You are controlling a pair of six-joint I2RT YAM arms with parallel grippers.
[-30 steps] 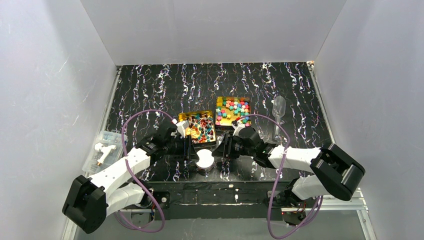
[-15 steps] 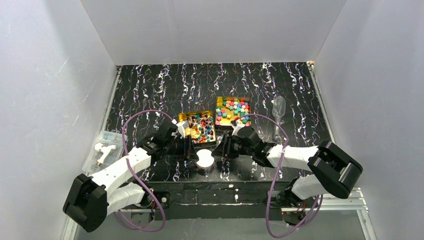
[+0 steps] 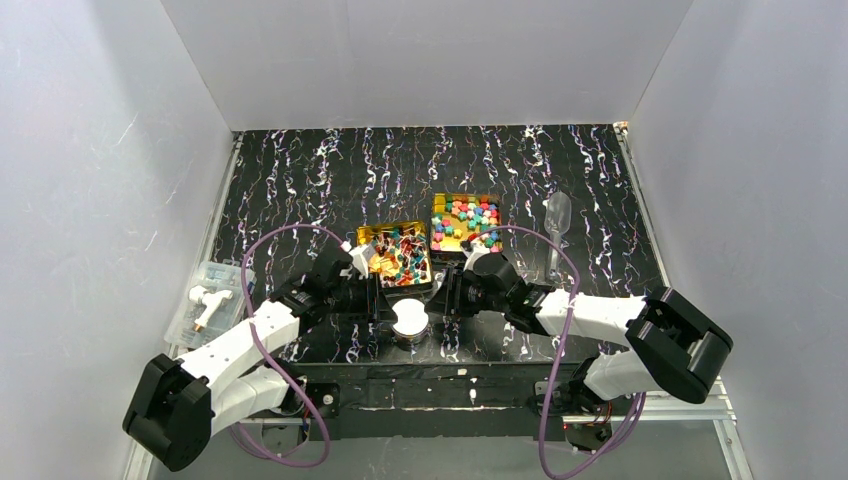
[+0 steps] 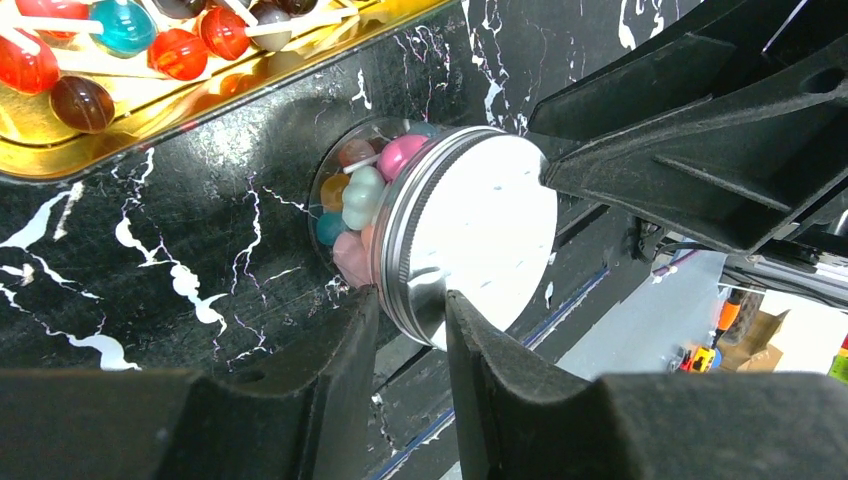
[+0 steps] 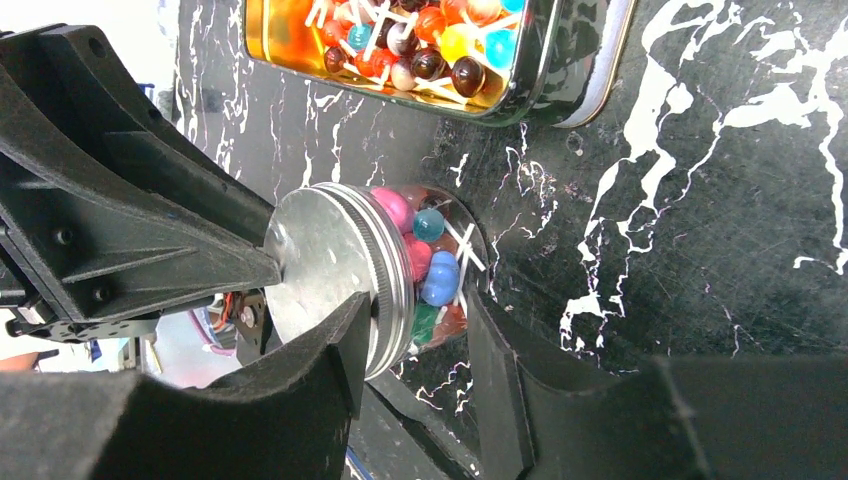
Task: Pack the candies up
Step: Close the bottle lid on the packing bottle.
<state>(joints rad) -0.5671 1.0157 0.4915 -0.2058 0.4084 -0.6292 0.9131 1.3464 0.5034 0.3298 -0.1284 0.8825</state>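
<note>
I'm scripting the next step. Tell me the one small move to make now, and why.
Probably the right gripper should close its fingers on the jar to steady it, so the left gripper can turn the lid tight. The jar already holds candies, the lid sits on it, and both grippers flank it; whether either grips is unclear.

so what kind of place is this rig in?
Probably a lab test cell, not a home or shop: plain white walls box in a black marbled tabletop, an aluminium frame rail sits at the near edge, and candies lie in gold tins like props.
</note>
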